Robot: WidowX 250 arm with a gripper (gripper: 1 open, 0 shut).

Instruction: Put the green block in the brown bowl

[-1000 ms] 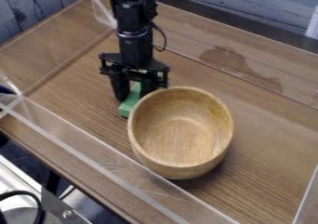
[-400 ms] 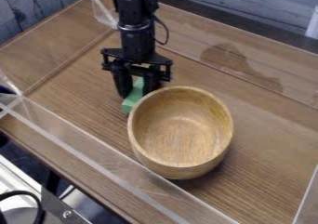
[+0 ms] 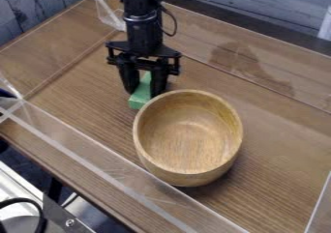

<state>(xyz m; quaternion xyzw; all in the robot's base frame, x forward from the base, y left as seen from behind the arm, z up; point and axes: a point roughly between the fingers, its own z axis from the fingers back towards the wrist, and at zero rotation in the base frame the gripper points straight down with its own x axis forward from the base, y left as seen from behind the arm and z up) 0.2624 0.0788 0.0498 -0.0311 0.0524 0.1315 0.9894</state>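
Camera: brown bowl (image 3: 189,136) empty; hand (image 3: 141,88) pinching green block (image 3: 137,97) beside rim.

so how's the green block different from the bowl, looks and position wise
The green block is small, bright green and boxy; the bowl is much larger, round and light-brown wood. The block is gripped in the gripper, beside the bowl's rim; the bowl sits free and empty on the table.

Single camera, high and near, angled down over the table (image 3: 77,72) – arm (image 3: 139,10) at the far side
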